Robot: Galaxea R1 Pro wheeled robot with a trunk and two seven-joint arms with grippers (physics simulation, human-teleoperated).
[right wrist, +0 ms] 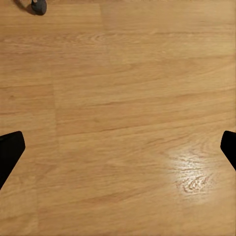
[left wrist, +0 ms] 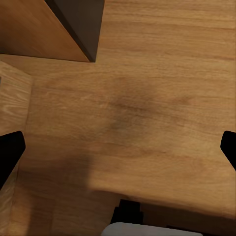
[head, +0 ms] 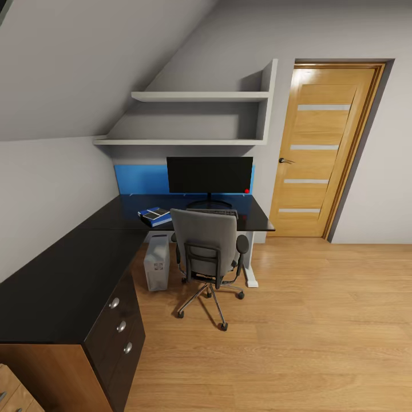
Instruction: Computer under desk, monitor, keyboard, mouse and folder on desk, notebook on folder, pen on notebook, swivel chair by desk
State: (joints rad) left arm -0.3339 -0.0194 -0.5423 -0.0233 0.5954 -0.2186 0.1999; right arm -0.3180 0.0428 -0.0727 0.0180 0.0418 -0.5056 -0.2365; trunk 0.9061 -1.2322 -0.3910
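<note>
An attic bedroom seen from the robot's head camera, standing back from an L-shaped desk (head: 68,274) with a glossy black tabletop, a blue back panel (head: 140,179) and a drawer unit (head: 120,326) with round silver knobs at the near left. The monitor (head: 209,174) stood at the far end of the tabletop, its screen dark with a tiny red light at one lower corner. The keyboard (head: 220,212) lay just in front of its stand, partly hidden by the chair back; the mouse could not be made out. The blue folder (head: 155,216) lay on the tabletop left of the keyboard with the dark notebook (head: 153,214) on it; whether the pen was there was too small to tell. The silver-grey computer (head: 157,262) stood on the floor under the desk. The grey swivel chair (head: 207,252) was drawn close to the desk, facing the monitor. An oak door (head: 323,151) stood at the far right.

The left hand (left wrist: 118,147) and right hand (right wrist: 118,147) each hung over bare plank floor (right wrist: 123,108), fingertips spread wide, gripping nothing.

The arrangement looked largely done; the step in hand seemed to be a check from a distance. Next would call for confirming the mouse and pen from closer.

No brand, label or writing was readable
</note>
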